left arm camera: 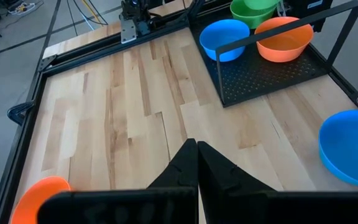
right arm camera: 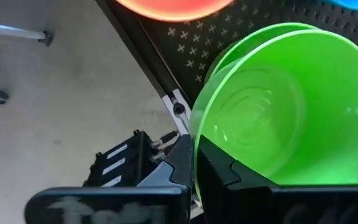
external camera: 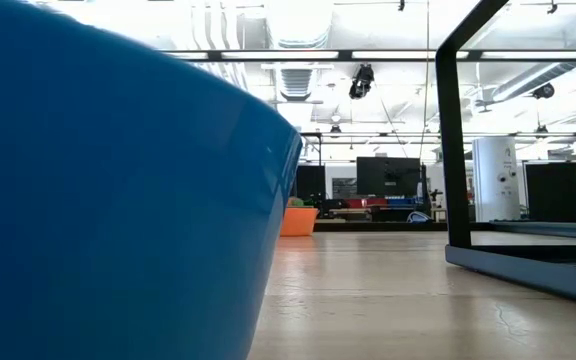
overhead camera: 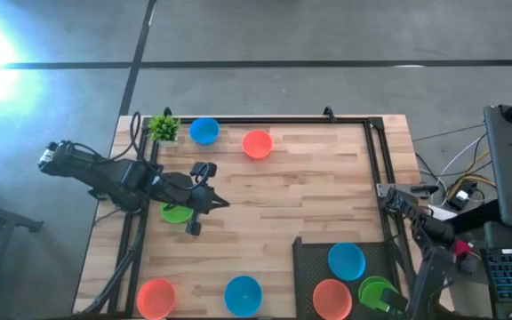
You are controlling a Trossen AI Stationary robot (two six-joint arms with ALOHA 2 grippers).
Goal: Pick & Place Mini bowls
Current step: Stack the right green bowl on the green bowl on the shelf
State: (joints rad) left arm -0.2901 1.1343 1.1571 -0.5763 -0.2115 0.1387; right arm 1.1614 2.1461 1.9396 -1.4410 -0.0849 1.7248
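My right gripper (right arm camera: 194, 169) is shut on a green mini bowl (right arm camera: 272, 106) above the black tray (overhead camera: 314, 258) at the table's near right corner. A second green bowl (right arm camera: 238, 45) lies right under it. The tray also holds a blue bowl (overhead camera: 347, 260) and an orange one (overhead camera: 332, 298). My left gripper (overhead camera: 223, 203) is shut, with nothing between its fingers, above the table's left half. A green bowl (overhead camera: 176, 212) partly shows under that arm. Loose on the wood are a blue bowl (overhead camera: 204, 132), an orange bowl (overhead camera: 257, 144), an orange bowl (overhead camera: 156, 298) and a blue bowl (overhead camera: 243, 295). My right gripper pinches the green bowl's rim (right arm camera: 196, 140), one finger (right arm camera: 229, 174) inside the bowl and the other (right arm camera: 176, 163) outside its wall. The fingers come from above. The bowl tilts over the second green bowl; whether it rests on that one I cannot tell.
A small potted plant (overhead camera: 163, 127) stands at the far left corner. A black rail (overhead camera: 283, 120) frames the table's far and side edges. The tray has a raised black frame (left arm camera: 278, 31). Bare wood (overhead camera: 309, 187) lies in the table's middle.
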